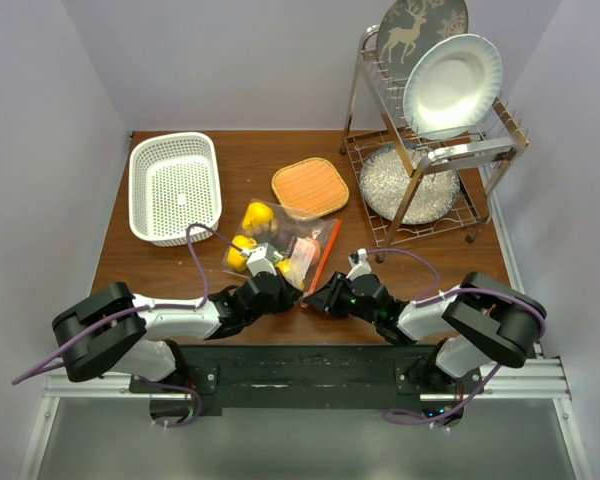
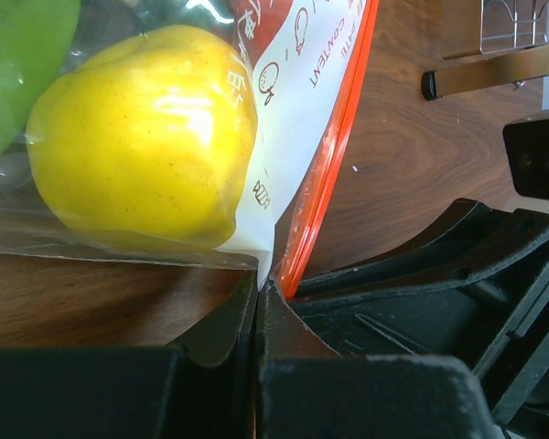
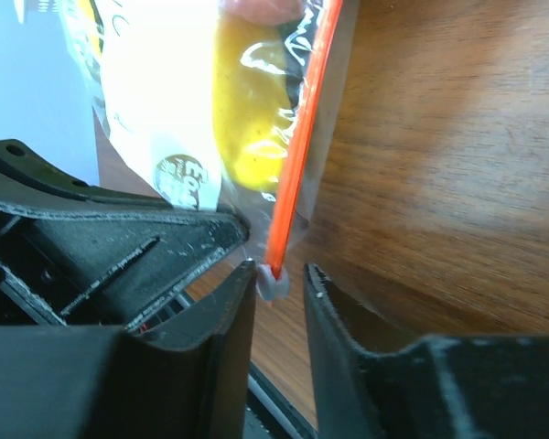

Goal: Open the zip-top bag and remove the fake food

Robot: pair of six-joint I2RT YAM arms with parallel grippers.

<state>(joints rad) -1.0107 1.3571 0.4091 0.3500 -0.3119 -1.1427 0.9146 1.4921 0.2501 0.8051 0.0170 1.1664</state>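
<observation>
We see the zip-top bag (image 1: pixel 298 243) lying flat on the wooden table (image 1: pixel 130 270), just in front of the orange mat (image 1: pixel 310 187) and to the right of the white basket (image 1: pixel 175 187). Its orange-red zipper strip (image 2: pixel 334 165) runs along the side facing the dish rack (image 1: pixel 425 170). The fake food (image 1: pixel 257 217) sits inside the bag; in the left wrist view we make out a yellow fruit (image 2: pixel 146 137) and a green piece (image 2: pixel 14 73) behind the plastic. The left gripper (image 2: pixel 257 294) has its jaws pressed together on the bag's near corner, beside the strip's end. The right gripper (image 3: pixel 279 291) has its jaws narrowly spread, with the strip's pale end tab (image 3: pixel 273 286) between them, against one finger and apart from the other
</observation>
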